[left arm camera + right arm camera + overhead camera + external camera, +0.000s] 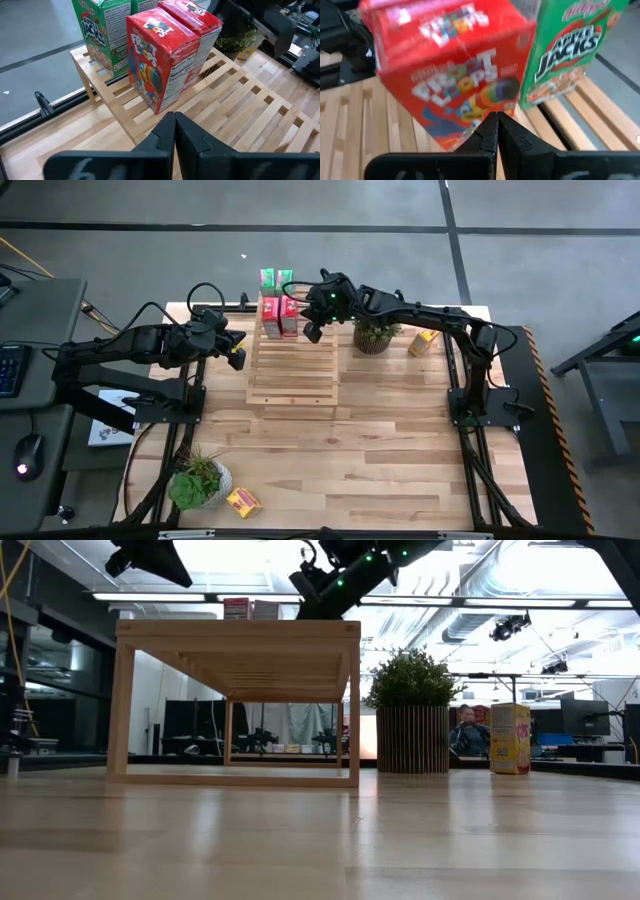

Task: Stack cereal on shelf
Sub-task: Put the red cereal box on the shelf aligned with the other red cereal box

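Both dark two-finger grippers, left [238, 352] and right [312, 330], hover fully closed and empty beside two red cardboard cereal boxes [279, 316] standing on the pale slatted wooden shelf [295, 375].

Both arms are matte black, built of slim jointed segments with looping black cables along them. Each stands on a black frame base bolted at the desk's side. The right arm carries small green lights near its wrist (visible from above and below). Each tool ends in dark, wedge-shaped fingers.
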